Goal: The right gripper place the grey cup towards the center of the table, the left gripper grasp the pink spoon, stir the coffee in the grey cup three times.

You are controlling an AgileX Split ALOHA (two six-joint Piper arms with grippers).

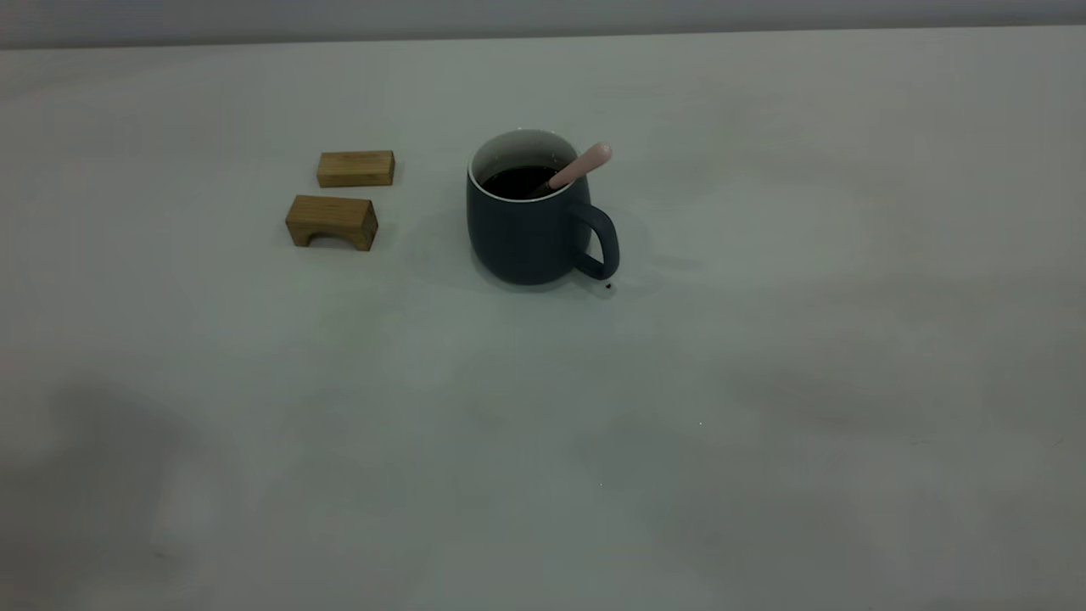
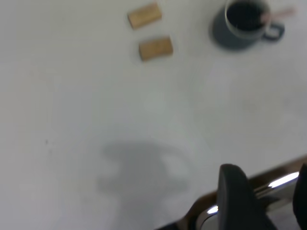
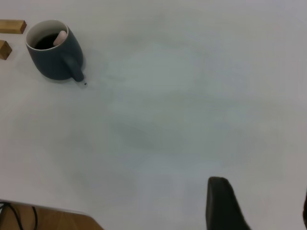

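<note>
The grey cup [image 1: 526,233] stands upright near the middle of the table [image 1: 679,382], its handle turned toward the front right. Dark coffee [image 1: 517,180] fills it. The pink spoon [image 1: 581,165] leans in the cup with its pink handle over the right rim and its bowl sunk in the coffee. Neither arm shows in the exterior view. In the left wrist view, the left gripper [image 2: 268,191] is open and empty, far from the cup [image 2: 240,36]. The right gripper [image 3: 261,206] is also open and empty, well away from the cup [image 3: 55,57].
Two small wooden blocks [image 1: 355,168] [image 1: 331,221] lie left of the cup, one flat and one arch-shaped. A table edge with a metal rail [image 2: 283,179] runs just under the left gripper. A wooden edge and cables [image 3: 19,218] show at the table's border in the right wrist view.
</note>
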